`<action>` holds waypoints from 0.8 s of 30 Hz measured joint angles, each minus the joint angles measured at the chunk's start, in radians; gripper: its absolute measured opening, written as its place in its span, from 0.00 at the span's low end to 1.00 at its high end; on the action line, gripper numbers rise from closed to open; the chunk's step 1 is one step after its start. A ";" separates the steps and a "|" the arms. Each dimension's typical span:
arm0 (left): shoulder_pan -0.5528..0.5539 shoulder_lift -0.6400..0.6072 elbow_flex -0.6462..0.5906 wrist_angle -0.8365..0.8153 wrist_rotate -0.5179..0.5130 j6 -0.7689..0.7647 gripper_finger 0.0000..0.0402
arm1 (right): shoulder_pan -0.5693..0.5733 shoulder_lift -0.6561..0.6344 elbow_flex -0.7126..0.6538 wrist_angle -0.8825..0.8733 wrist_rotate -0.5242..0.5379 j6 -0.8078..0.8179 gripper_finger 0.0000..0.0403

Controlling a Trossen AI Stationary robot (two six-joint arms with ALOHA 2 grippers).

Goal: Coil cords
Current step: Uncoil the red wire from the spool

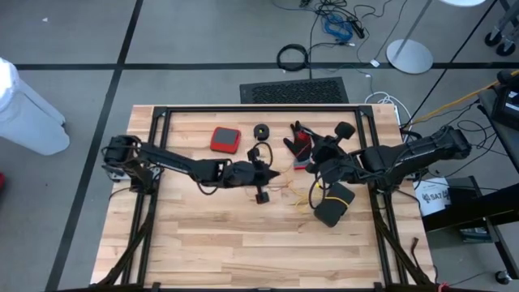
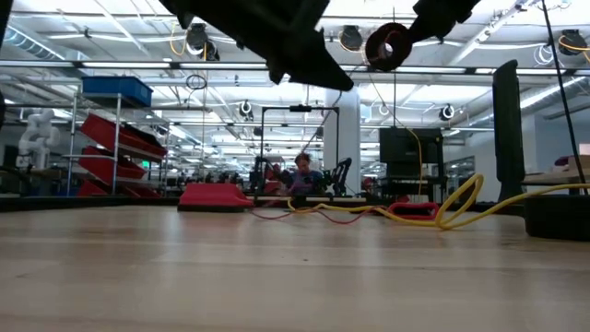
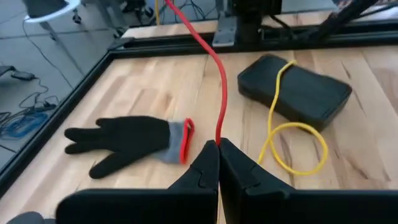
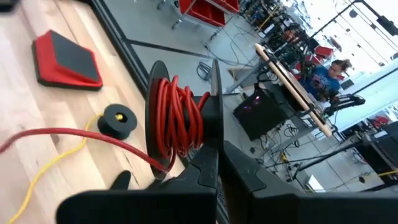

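So I'm looking down on the counter (image 1: 243,243) and the whole near half of it is sitting bare, plenty of room to move there, while everything is bunching up toward the far edge inside the black frame (image 1: 259,109). My left hand (image 3: 217,163) is hovering mid-counter with its fingers pressed together on the red-orange cord (image 3: 214,68), which is running slack away from it toward the other arm. My right hand (image 4: 214,163) is raised above the counter with fingers together, clamping the black reel (image 4: 180,118) that's carrying several red turns. The yellow cord (image 3: 292,140) is lying loose on the wood, looping over a flat black pad (image 3: 298,90) near the right side, and its own little black reel (image 4: 119,119) is resting flat by the far rail. A black glove (image 3: 127,142) with a red cuff is lying just beside the cords, and a red-and-black tray (image 1: 225,139) is sitting further left, near the far edge; I can't tell what's in it.
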 joint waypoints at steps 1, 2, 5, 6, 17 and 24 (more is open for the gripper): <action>0.001 0.010 0.000 0.001 -0.012 0.000 0.00 | 0.000 0.000 0.000 0.015 -0.001 -0.010 0.00; 0.005 0.021 0.000 -0.005 -0.027 0.000 0.00 | 0.002 0.000 0.000 0.031 -0.004 -0.021 0.00; 0.037 0.054 0.000 -0.038 -0.059 0.000 0.00 | 0.009 0.000 0.000 0.074 -0.040 -0.050 0.00; 0.051 0.058 -0.001 -0.058 -0.071 -0.004 0.00 | 0.014 0.000 0.000 0.079 -0.051 -0.056 0.00; 0.168 0.063 -0.001 -0.203 -0.108 -0.025 0.00 | 0.074 -0.008 0.000 0.041 -0.057 -0.052 0.00; 0.183 0.063 -0.001 -0.255 -0.102 -0.024 0.05 | 0.089 -0.013 0.000 0.000 -0.031 -0.032 0.00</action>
